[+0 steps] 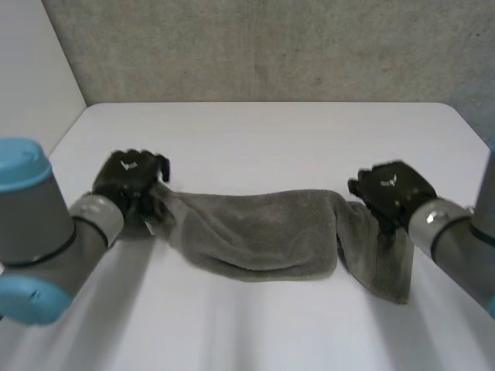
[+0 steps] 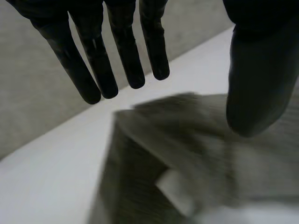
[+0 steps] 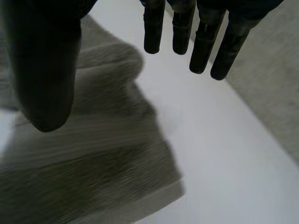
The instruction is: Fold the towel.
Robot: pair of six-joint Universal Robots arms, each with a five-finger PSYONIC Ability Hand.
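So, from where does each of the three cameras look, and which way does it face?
Head view: behind the arms, facing down at the table and towel; both arms, left hand and right hand show.
Left wrist view: on the left wrist, facing along the palm; straight fingers above the towel.
Right wrist view: on the right wrist, likewise; straight fingers.
All three share the towel.
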